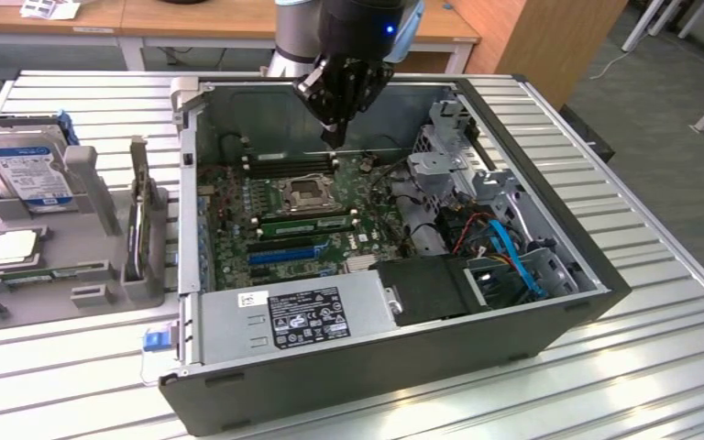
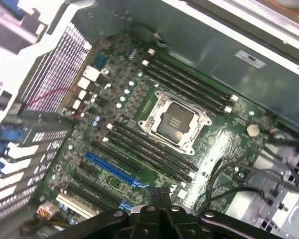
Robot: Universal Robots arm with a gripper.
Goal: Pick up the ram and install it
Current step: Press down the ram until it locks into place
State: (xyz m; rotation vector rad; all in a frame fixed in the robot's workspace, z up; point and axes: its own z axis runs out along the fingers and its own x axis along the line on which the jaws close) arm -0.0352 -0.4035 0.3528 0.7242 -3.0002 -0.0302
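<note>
On the exterior view's left, on the tabletop (image 1: 71, 367), a grey holder (image 1: 89, 179) carries a blue-labelled hard drive (image 1: 28, 170) and a square silver chip (image 1: 16, 247). Neither is touched.

Next to the right stands the open computer case (image 1: 365, 394), its motherboard (image 1: 236, 206) exposed. The ram (image 1: 309, 222) shows as a long green stick lying along a slot just beside the empty processor socket (image 1: 303, 191), on the side nearer the blue slots (image 1: 285, 252). Whether its end latches are fully home cannot be told.

Over the black slots (image 1: 291, 165) on the far side of the socket hangs the gripper (image 1: 334, 137), clear of the board. Its fingers are pressed together with nothing between them. In the wrist view the gripper (image 2: 158, 195) looks down on the socket (image 2: 175, 122) and the slot rows on either side of it.

Farther right, cables (image 1: 505, 252) and a metal drive cage (image 1: 444, 160) crowd the case.

Judgement: the pick-up is finished and the stick is placed; the work stands at the seating stage or just past it. Any further move calls for even downward pressure along the stick's top edge, squarely over the slot, and clearance from the case wall and cables.
</note>
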